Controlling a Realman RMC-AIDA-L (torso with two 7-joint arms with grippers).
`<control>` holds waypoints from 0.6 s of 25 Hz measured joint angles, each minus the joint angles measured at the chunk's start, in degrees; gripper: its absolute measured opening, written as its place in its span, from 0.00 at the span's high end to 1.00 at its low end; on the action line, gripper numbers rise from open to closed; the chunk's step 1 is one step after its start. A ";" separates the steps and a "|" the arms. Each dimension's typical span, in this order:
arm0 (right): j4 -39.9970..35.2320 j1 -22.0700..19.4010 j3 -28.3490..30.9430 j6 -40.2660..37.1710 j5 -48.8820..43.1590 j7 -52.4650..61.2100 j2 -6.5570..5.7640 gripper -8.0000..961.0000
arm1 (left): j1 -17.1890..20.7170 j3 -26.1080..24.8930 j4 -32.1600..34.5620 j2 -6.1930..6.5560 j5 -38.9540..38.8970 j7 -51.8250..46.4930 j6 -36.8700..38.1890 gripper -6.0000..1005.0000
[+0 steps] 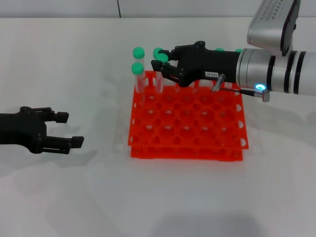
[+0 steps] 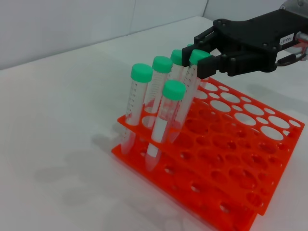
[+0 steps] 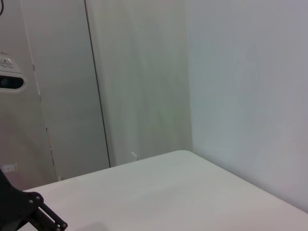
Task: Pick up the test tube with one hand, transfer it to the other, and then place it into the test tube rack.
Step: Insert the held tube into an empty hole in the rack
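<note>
Head view. The orange-red test tube rack (image 1: pixel 187 121) stands on the white worktop (image 1: pixel 74 197). The right claw (image 1: pixel 165 65), black with a small white label and a blue light on its silver wrist, reaches over the rack's far edge. Its fingers are clenched around the test tube (image 1: pixel 160 74), gripping just under the green cap; the tube stands nearly upright with its lower end in a hole of the rack's second row from the far edge, near the far left corner. Two other green-capped tubes (image 1: pixel 138 74) stand in holes just beside it, at that corner. More green caps show behind the right claw, partly hidden. The left claw (image 1: pixel 69 131), black and unlabelled, lies low over the worktop well apart from the rack on its left side, its fingers released and grasping nothing.

Left wrist view. The rack (image 2: pixel 231 159) shows both tiers and its grid of round holes. A cluster of green-capped tubes stands at one corner. The right claw (image 2: pixel 204 60) closes on the cap end of the test tube (image 2: pixel 190 91), which leans slightly and passes down into the rack's upper tier beside the neighbouring tubes (image 2: pixel 139 106).

Right wrist view. Only the pale worktop (image 3: pixel 168 192), walls and a dark part of the claw's body at the edge appear.
</note>
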 joint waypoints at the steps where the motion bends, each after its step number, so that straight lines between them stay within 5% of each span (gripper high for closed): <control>1: 0.00 0.00 0.00 -0.03 0.00 0.00 0.00 0.61 | 0.00 0.00 0.00 0.00 0.00 0.00 0.00 0.11; 15: -0.69 -0.28 0.00 -0.68 0.00 -0.36 0.00 0.58 | 0.00 0.00 0.00 0.00 0.00 0.00 0.00 0.11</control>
